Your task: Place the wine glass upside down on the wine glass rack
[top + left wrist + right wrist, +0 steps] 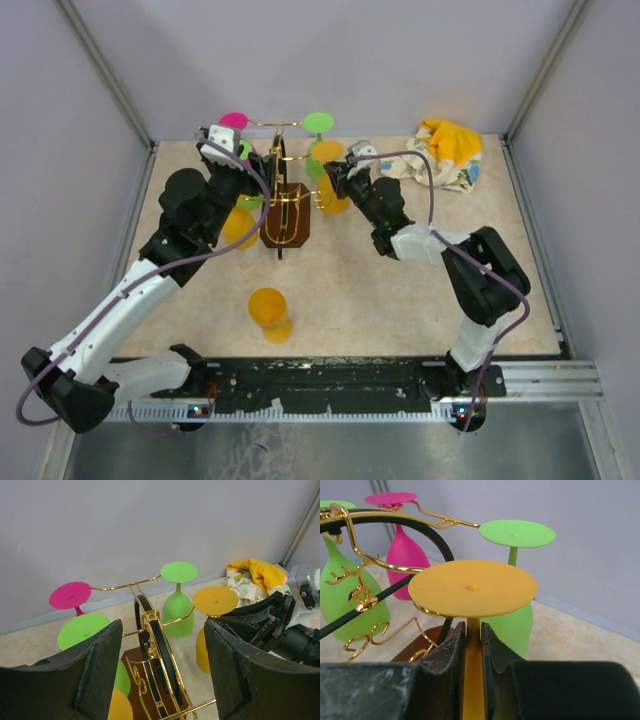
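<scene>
Orange was the colour of the wine glass (472, 587), which was held upside down, foot uppermost, by the right hand (472, 630). The fingers (451, 650) of that hand were drawn narrow and pressed against the stem just under the foot. The glass was kept at the right side of the wine glass rack (285, 215), and a gold wire arm was seen passing just beneath the edge of the foot. Whether the foot rested on the wire could not be told.

The rack was stood on its dark brown wooden base near the middle of the worktop (400, 300). A pink glass (233, 121) and a green glass (318, 123) were hung inverted from the far arms. A second green glass (82, 630) and a second orange glass (240, 225) were seen on the left side of the rack.

The left hand (162, 630) was held wide apart beside the left of the rack, with nothing gripped; the rack's post was framed between its two dark fingers (95, 670).

A third orange glass (268, 308) was left on the worktop, well apart from the rack, towards the arm bases. A yellow and patterned cloth (445, 155) was bunched in the far right corner.
</scene>
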Motion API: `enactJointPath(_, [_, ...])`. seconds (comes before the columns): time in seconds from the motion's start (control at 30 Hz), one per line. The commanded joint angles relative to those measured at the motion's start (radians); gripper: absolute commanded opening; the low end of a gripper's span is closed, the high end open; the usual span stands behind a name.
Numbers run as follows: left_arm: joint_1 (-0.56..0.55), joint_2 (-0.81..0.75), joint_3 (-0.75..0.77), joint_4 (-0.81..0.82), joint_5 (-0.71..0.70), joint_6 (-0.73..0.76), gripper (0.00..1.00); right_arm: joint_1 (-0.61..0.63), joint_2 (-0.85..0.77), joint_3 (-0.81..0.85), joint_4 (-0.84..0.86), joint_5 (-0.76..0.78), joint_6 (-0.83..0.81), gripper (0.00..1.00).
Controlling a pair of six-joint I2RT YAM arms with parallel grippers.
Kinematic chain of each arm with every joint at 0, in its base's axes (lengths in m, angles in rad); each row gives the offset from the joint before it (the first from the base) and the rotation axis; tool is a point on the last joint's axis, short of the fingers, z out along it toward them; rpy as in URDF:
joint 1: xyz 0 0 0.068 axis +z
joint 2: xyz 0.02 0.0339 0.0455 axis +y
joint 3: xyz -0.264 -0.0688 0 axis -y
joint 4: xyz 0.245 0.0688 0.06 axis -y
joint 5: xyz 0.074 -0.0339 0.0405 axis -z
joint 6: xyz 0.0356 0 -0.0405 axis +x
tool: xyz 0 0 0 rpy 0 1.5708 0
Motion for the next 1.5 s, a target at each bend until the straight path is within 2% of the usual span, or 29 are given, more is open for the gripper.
enactJointPath(0.0, [0.005,-0.020,-0.016,-0.001,0.020,-0.009,0.72,-0.007,-0.076,-0.064,0.109,0.030,-0.007,0.00])
enactJointPath(0.23, [0.005,-0.050,-0.033,-0.014,0.039,-0.028,0.72,-0.003,-0.093,-0.147,0.226,-0.077,-0.003,0.00])
enactJointPath(0.43, [0.005,-0.061,-0.030,-0.031,0.035,-0.026,0.72,0.028,-0.072,-0.127,0.256,-0.113,-0.016,0.00])
enactJointPath(0.57, [0.005,-0.065,-0.032,-0.040,0.038,-0.028,0.72,0.044,-0.074,-0.128,0.252,-0.093,-0.030,0.16])
enactJointPath(0.63, [0.005,-0.068,-0.032,-0.049,0.038,-0.030,0.73,0.044,-0.091,-0.156,0.261,-0.071,-0.030,0.30])
enactJointPath(0.73, [0.005,-0.073,-0.031,-0.058,0.046,-0.042,0.74,0.044,-0.144,-0.193,0.252,-0.048,-0.039,0.43])
enactJointPath(0.83, [0.005,-0.075,-0.027,-0.075,0.048,-0.054,0.74,0.043,-0.186,-0.231,0.239,-0.033,-0.048,0.60])
enactJointPath(0.93, [0.004,-0.060,0.013,-0.153,0.032,-0.065,0.74,0.043,-0.228,-0.263,0.209,0.000,-0.055,0.64])
enactJointPath(1.1, [0.002,-0.053,0.078,-0.258,0.103,-0.071,0.69,0.043,-0.332,-0.320,0.076,0.094,-0.069,0.67])
enactJointPath(1.3, [-0.025,-0.025,0.128,-0.340,0.184,-0.081,0.66,0.043,-0.518,-0.348,-0.289,0.287,-0.034,0.70])
enactJointPath(1.4, [-0.116,0.027,0.151,-0.379,0.148,-0.058,0.66,0.043,-0.599,-0.350,-0.452,0.367,-0.013,0.70])
enactJointPath(1.47, [-0.221,0.058,0.164,-0.407,0.039,-0.028,0.66,0.043,-0.642,-0.350,-0.542,0.430,-0.005,0.71])
